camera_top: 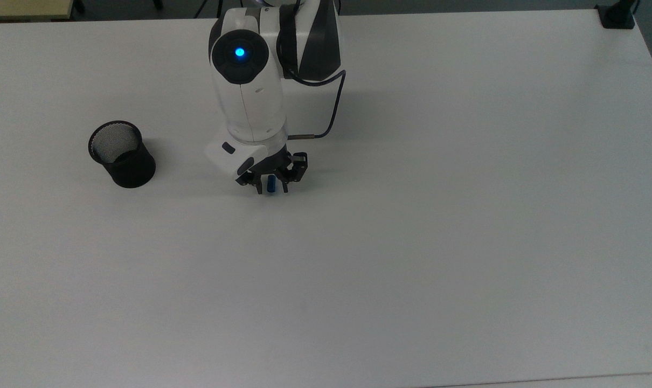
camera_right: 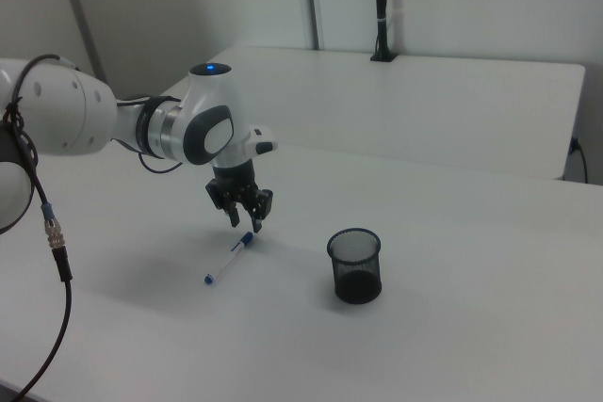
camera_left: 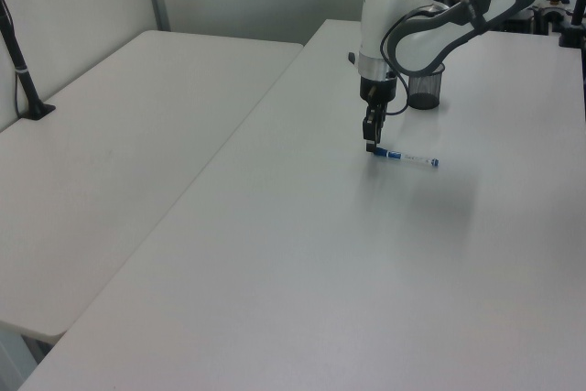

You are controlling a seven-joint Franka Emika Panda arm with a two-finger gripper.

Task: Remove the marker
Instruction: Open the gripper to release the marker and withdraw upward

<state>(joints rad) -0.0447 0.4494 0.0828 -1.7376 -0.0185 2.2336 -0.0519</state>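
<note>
With the marker [camera_right: 229, 260] lying flat on the table [camera_top: 466, 215] left of centre in the right view, the gripper [camera_right: 245, 223] stands just above its blue cap, jaws parted, so lifting carelessly might set it rolling.

marker [camera_left: 408, 158] on table [camera_left: 275, 254], beside cup [camera_left: 424, 86]

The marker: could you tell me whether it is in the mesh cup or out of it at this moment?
Out. The marker lies flat on the white table, apart from the upright mesh cup, one blue end under the gripper.
</note>
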